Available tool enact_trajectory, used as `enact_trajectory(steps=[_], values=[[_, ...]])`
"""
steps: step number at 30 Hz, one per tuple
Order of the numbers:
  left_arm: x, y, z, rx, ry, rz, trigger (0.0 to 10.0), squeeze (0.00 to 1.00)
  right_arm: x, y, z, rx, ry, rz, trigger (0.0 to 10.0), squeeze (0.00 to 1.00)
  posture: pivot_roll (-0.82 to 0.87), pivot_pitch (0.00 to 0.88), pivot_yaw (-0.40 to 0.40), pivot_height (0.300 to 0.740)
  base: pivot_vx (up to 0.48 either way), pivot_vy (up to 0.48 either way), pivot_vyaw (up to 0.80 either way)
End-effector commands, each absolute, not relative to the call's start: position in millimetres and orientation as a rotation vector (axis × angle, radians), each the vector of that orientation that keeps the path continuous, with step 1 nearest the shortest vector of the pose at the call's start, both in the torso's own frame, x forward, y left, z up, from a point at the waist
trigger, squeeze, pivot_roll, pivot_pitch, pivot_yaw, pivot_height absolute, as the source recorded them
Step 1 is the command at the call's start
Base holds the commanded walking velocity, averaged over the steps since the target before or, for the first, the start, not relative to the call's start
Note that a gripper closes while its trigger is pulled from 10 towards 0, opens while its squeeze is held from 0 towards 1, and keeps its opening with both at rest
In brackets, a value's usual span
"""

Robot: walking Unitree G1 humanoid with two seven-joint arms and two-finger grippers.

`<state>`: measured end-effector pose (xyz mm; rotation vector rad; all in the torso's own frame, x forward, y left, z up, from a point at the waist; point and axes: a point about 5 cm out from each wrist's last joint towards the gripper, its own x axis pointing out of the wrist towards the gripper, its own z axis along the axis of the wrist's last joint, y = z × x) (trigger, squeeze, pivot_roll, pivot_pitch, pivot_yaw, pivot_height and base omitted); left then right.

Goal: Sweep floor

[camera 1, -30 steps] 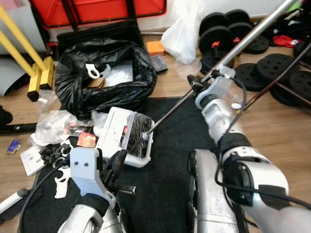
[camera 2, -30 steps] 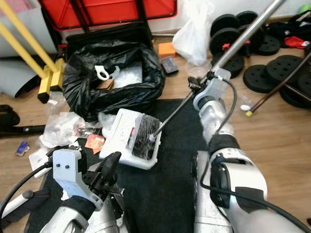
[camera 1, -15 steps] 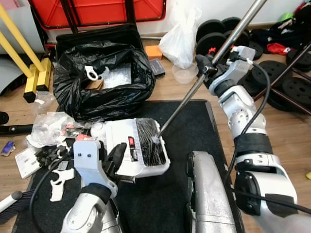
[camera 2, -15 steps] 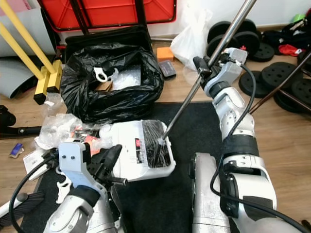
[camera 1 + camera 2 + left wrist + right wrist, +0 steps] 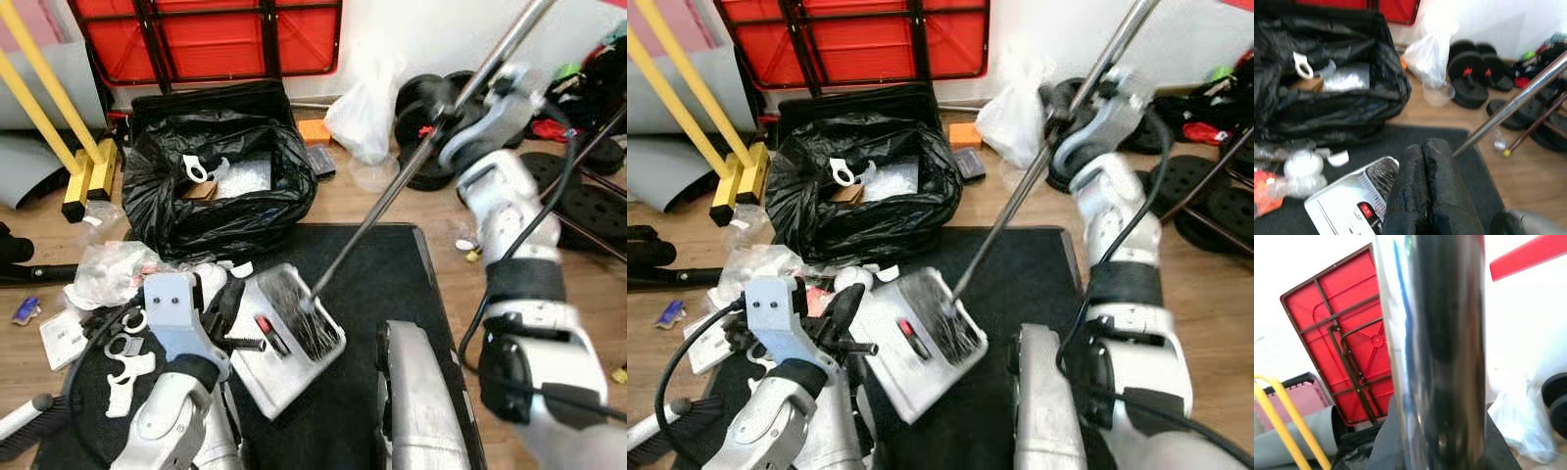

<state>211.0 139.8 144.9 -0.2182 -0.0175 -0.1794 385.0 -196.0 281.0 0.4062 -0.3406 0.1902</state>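
Dustpan [image 5: 279, 338]: white plastic, tilted on one edge at lower centre of the head views, on the black mat [image 5: 382, 264]. A comb-like ridge crosses it; a red label marks its flat face.

Dustpan's handle: long chrome pole running from the upper right down to the pan. Its lower end is joined to the pan's dark part.

Right gripper [image 5: 1065, 103]: upper right of the head views, fingers clenched around the pole. In the right wrist view the pole [image 5: 1437, 347] stands directly in front of the lens.

Left gripper [image 5: 227, 305]: lower left, just beside the pan's near edge. In the left wrist view its fingers [image 5: 1427, 196] are pressed together; whether they pinch the pan cannot be told.

Surroundings: open black bag [image 5: 220, 186] holding scraps, upper left, beyond the mat. Loose litter [image 5: 108, 274] lies on the wooden floor [image 5: 372, 206] at left. Weight plates [image 5: 431, 93] at upper right.
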Motion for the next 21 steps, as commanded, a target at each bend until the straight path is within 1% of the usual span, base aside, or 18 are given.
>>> enact_trajectory(steps=[1, 3, 5, 6, 7, 8, 9, 10, 13, 14, 17, 21], values=[[211, 141, 140, -0.216, -0.002, -0.177, 10.0, 0.00, 383, -203, 286, 0.417, -0.373, 0.161, 10.0, 0.00, -0.05, 0.030, -0.032, 0.495, 0.000, 0.000, 0.00], [212, 142, 139, -0.213, -0.003, -0.177, 10.0, 0.00, 383, -214, 285, 0.399, -0.371, 0.093, 10.0, 0.00, -0.05, 0.028, -0.029, 0.510, 0.000, 0.000, 0.00], [213, 142, 139, -0.212, -0.003, -0.177, 10.0, 0.00, 384, -216, 285, 0.396, -0.370, 0.084, 10.0, 0.00, -0.05, 0.028, -0.029, 0.515, 0.000, 0.000, 0.00], [213, 142, 139, -0.212, -0.003, -0.177, 10.0, 0.00, 384, -215, 282, 0.382, -0.348, 0.081, 5.0, 0.00, -0.05, 0.028, -0.028, 0.520, 0.000, 0.000, 0.00], [213, 142, 139, -0.212, -0.003, -0.177, 10.0, 0.00, 384, -215, 282, 0.382, -0.348, 0.081, 5.0, 0.00, -0.05, 0.028, -0.028, 0.520, 0.000, 0.000, 0.00], [213, 142, 139, -0.211, -0.004, -0.177, 10.0, 0.00, 385, -214, 279, 0.363, -0.324, 0.078, 5.3, 0.00, -0.04, 0.032, -0.028, 0.525, 0.000, 0.000, 0.00], [213, 142, 139, -0.211, -0.004, -0.177, 10.0, 0.00, 385, -214, 279, 0.363, -0.324, 0.078, 5.3, 0.00, -0.04, 0.032, -0.028, 0.525, 0.000, 0.000, 0.00], [213, 143, 140, -0.211, -0.005, -0.177, 10.0, 0.00, 387, -208, 269, 0.301, -0.259, 0.080, 10.0, 0.00, -0.04, 0.036, -0.027, 0.530, 0.000, 0.000, 0.00], [212, 143, 141, -0.212, -0.007, -0.177, 10.0, 0.00, 391, -190, 236, 0.127, -0.070, 0.096, 10.0, 0.00, -0.04, 0.042, -0.026, 0.545, 0.000, 0.000, 0.00], [212, 143, 141, -0.212, -0.007, -0.177, 10.0, 0.00, 391, -190, 236, 0.127, -0.070, 0.096, 10.0, 0.00, -0.04, 0.042, -0.026, 0.545, 0.000, 0.000, 0.00], [209, 142, 142, -0.217, -0.006, -0.177, 10.0, 0.00, 392, -186, 208, 0.059, 0.031, 0.052, 10.0, 0.00, -0.03, 0.060, -0.023, 0.545, 0.000, 0.000, 0.00], [207, 142, 142, -0.219, -0.005, -0.179, 10.0, 0.00, 392, -185, 197, 0.021, 0.078, 0.021, 10.0, 0.00, -0.02, 0.071, -0.023, 0.545, 0.000, 0.000, 0.00]])
